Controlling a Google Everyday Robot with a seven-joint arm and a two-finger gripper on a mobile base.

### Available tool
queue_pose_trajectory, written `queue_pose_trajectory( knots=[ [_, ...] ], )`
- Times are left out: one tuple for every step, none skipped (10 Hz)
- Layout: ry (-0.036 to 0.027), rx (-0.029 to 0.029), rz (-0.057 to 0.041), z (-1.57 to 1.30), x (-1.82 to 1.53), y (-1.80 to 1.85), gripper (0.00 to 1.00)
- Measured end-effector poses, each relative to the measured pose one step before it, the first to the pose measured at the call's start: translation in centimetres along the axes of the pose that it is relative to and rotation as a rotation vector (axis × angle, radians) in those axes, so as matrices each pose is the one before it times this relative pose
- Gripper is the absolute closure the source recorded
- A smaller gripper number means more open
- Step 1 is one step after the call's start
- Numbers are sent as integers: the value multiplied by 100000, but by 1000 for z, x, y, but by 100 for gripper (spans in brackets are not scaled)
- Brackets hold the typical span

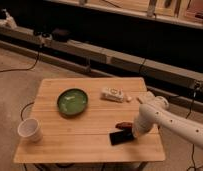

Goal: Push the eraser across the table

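Here, the black eraser [120, 137] lies near the front right edge of the tabletop [85, 145], just left of the lowered end effector [134, 133] and close against it. Whether the end effector is wide or narrow cannot be told.

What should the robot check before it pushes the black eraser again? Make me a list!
1. End effector low at the eraser's right end: ok.
2. Eraser lying flat on the table: ok.
3. Sliding room to the eraser's left: ok, nothing until the white cup.
4. Reddish-brown thing out of the way: not ok, it lies just behind the eraser.
5. Green bowl off the path: ok, it sits farther back.
6. End effector touching the eraser: cannot tell.
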Motion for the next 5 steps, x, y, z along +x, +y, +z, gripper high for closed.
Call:
queue_pose_trajectory(
  knots=[
    [21,-245,-604,184,-412,-88,100],
    [355,-549,-631,376,-317,16,100],
    [692,-803,-420,510,-97,204,100],
    [1239,-456,-438,445,-38,152,100],
    [782,55,139,182,35,-59,100]
  ],
)
